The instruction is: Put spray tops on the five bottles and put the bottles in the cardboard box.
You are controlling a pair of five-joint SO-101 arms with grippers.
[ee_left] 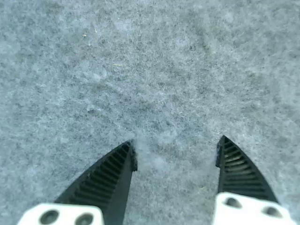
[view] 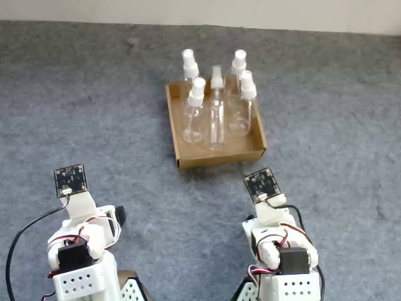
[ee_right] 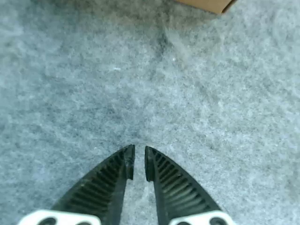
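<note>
From above, you see all five bottles (view: 216,106) standing in the cardboard box (view: 219,158), tops on, so the job looks done. Your left gripper (ee_left: 177,145) is spread wide over the grey mat (ee_left: 140,70). Your right gripper (ee_right: 139,152) is pinched together, holding nothing. The box is close to it, so a bump could tip the bottles.

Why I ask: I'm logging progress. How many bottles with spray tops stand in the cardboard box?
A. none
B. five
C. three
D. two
B: the high view shows five bottles standing upright inside the cardboard box, each fitted with a white spray top.
</note>
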